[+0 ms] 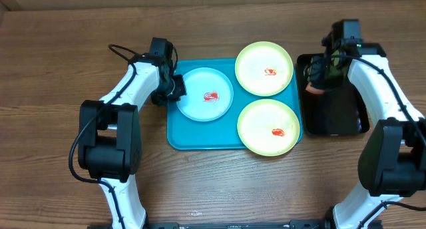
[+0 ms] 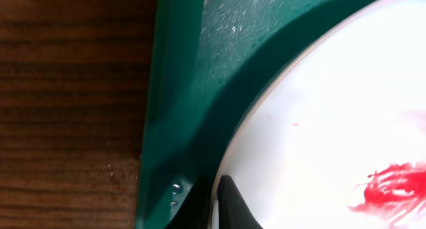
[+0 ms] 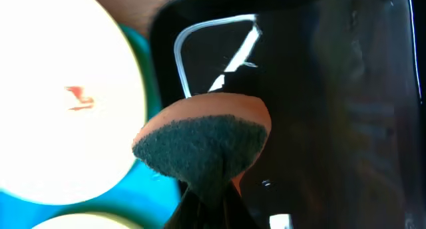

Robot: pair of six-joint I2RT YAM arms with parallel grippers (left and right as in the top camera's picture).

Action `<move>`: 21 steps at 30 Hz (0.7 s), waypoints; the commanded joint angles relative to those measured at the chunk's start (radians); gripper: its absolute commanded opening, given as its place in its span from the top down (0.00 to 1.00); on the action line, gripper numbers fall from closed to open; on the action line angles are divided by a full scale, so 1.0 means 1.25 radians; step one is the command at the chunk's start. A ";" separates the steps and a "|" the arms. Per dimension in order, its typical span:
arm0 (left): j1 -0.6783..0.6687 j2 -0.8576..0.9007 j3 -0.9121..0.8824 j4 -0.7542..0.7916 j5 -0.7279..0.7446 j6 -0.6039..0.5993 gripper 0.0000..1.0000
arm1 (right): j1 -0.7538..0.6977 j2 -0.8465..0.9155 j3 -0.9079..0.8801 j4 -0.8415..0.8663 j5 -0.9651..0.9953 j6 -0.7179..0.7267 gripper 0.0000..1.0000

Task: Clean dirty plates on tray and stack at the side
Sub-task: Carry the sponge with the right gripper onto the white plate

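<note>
The turquoise tray holds three plates, each with a red smear. The light-blue rimmed plate lies at its left, and my left gripper is shut on that plate's left rim. In the left wrist view the two fingers pinch the white plate's edge, one above and one below, beside the tray wall. Two yellow-green rimmed plates sit on the right. My right gripper hovers over the black tray, shut on an orange sponge whose dark scouring face is toward the camera.
A narrow black tray stands right of the turquoise tray, under the right arm. Bare wooden table surrounds both trays. In the right wrist view, a yellow-green plate lies left of the sponge.
</note>
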State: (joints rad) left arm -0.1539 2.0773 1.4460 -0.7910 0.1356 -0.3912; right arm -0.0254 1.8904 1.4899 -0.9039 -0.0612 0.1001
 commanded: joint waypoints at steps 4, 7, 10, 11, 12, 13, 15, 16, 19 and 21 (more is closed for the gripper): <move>-0.003 0.023 -0.024 0.013 -0.022 -0.029 0.96 | 0.016 -0.018 0.140 -0.021 -0.204 -0.038 0.96; -0.003 0.023 -0.024 0.024 -0.020 -0.029 0.96 | 0.067 -0.018 0.146 0.022 -0.247 -0.006 0.96; -0.003 0.023 -0.024 0.037 -0.002 -0.028 0.96 | 0.150 -0.012 0.151 0.065 -0.246 0.026 0.96; -0.003 0.023 -0.024 0.038 0.000 -0.028 0.96 | 0.187 -0.004 0.163 0.075 -0.238 0.032 0.97; -0.003 0.023 -0.024 0.038 0.004 -0.028 0.96 | 0.208 0.002 0.173 0.077 -0.226 0.043 0.97; -0.003 0.023 -0.024 0.039 0.009 -0.028 0.96 | 0.231 0.013 0.189 0.076 -0.211 0.047 0.97; -0.003 0.023 -0.024 0.042 0.022 -0.028 0.96 | 0.278 0.049 0.235 0.069 -0.180 0.049 0.97; -0.003 0.023 -0.024 0.044 0.031 -0.028 0.96 | 0.305 0.081 0.268 0.064 -0.166 0.049 0.97; -0.003 0.023 -0.024 0.051 0.034 -0.028 0.96 | 0.364 0.187 0.372 0.017 -0.136 0.052 0.97; -0.003 0.023 -0.024 0.055 0.034 -0.028 0.96 | 0.388 0.238 0.404 0.014 -0.136 0.051 0.96</move>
State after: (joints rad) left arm -0.1535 2.0777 1.4384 -0.7315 0.1730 -0.4133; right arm 0.4316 2.0926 1.9312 -0.8837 -0.2676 0.1547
